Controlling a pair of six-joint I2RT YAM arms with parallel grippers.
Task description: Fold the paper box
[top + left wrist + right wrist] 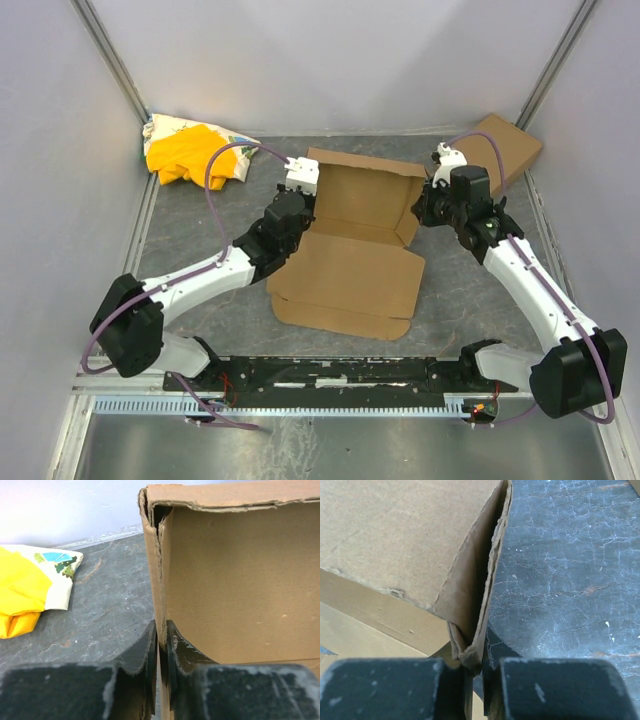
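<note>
**Top view.** A dark grey, stone-textured counter [200, 215] is sitting between pale walls [330, 60]. A yellow-and-white cloth bundle [190, 150] is lying at the counter's far left corner. A second cardboard box [505, 145] is lying at its far right corner. The paper box [350, 270] is lying at the counter's centre, its tray part on the far side and its lid panel lying flat toward the near edge. Both arms are reaching inward from the near edge. The left tool [303, 185] is meeting the tray's left side wall, and the right tool [425, 208] is meeting its right side wall.

**Left wrist view.** The left tool [161, 635] is gripping the upright left wall of the paper box [235, 580], one finger pressing on each face. The wall's top edge is showing doubled, frayed cardboard. The cloth bundle [30, 585] is lying on the counter [110, 595] to the left.

**Right wrist view.** The right tool [477, 662] is pinching the folded right wall of the paper box [395, 530], the jaws standing nearly together with only cardboard between them. Bare counter [560, 580] is showing outside the wall.
</note>
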